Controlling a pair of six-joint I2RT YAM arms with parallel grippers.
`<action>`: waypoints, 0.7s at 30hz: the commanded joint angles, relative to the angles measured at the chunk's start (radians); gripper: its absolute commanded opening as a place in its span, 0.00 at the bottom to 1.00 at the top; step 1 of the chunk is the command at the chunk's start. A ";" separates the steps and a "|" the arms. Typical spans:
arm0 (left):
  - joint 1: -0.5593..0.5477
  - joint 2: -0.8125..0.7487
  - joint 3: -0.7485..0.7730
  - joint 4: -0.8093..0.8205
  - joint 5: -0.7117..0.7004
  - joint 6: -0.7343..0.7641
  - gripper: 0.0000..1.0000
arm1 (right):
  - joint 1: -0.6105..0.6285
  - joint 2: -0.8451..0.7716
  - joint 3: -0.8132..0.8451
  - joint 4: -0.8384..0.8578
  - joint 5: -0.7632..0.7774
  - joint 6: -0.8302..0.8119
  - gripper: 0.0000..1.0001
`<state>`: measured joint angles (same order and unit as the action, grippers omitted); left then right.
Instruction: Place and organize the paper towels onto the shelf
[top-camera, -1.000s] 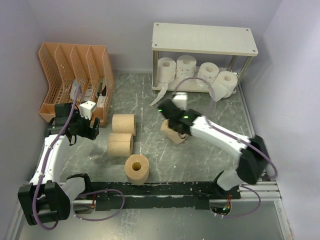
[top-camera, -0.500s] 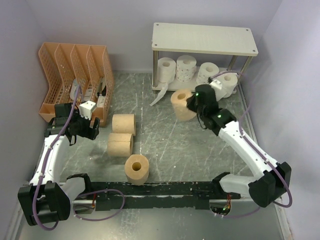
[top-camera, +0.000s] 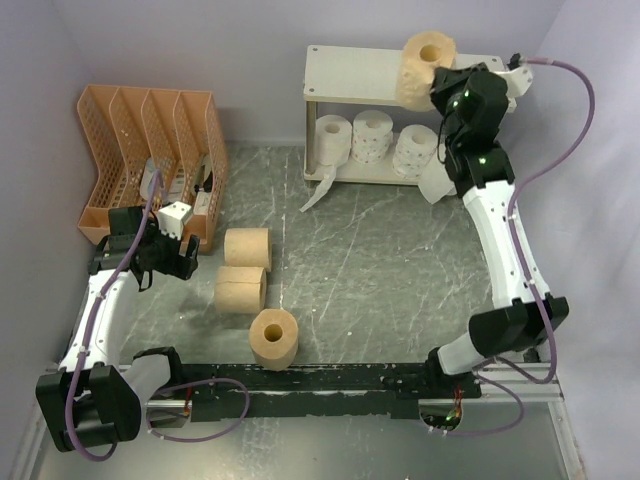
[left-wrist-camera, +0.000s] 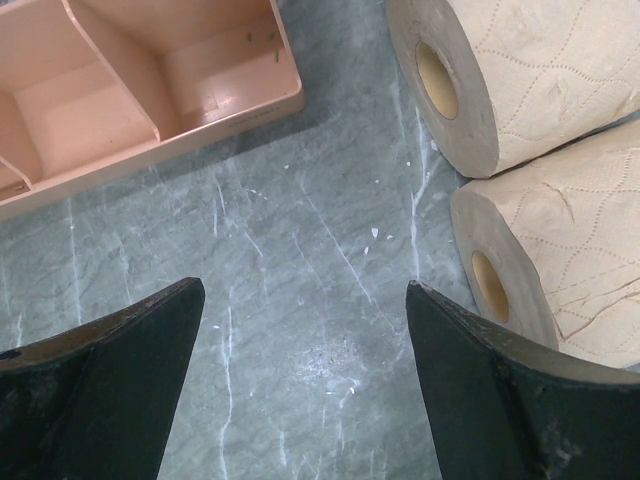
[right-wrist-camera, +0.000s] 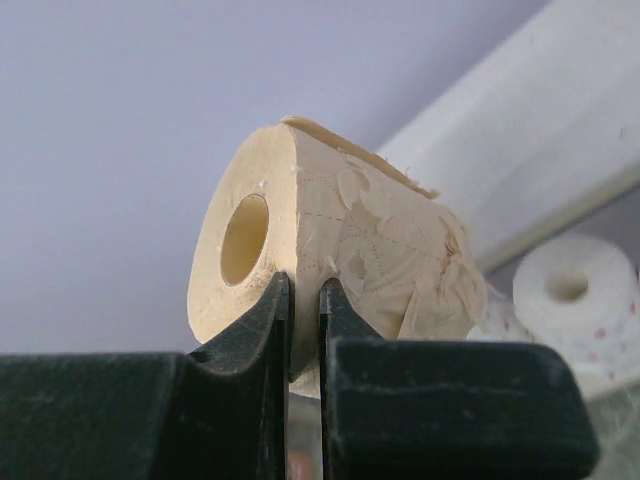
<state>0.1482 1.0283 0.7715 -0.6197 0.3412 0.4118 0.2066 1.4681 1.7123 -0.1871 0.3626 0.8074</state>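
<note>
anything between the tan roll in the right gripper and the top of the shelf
Nothing visible. The tan roll, pinched by the right gripper, hangs over the top board's right part, and that board looks bare; the white rolls sit on the lower tier.

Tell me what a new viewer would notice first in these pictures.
The right fingers pinch a tan roll up at the top of the shelf, at the back right. White rolls line its lower tier, and three more tan rolls sit on the table by the open left fingers.
</note>
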 joint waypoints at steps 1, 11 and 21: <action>0.008 -0.005 0.025 -0.002 0.014 0.007 0.94 | -0.079 0.121 0.184 0.046 -0.013 0.038 0.00; 0.009 0.002 0.025 -0.001 0.007 0.004 0.94 | -0.209 0.333 0.432 0.029 0.051 0.037 0.00; 0.009 0.020 0.028 0.000 0.000 0.001 0.94 | -0.341 0.454 0.548 -0.031 -0.048 0.165 0.00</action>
<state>0.1490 1.0409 0.7715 -0.6201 0.3405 0.4114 -0.1272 1.9278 2.2330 -0.2584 0.3347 0.9276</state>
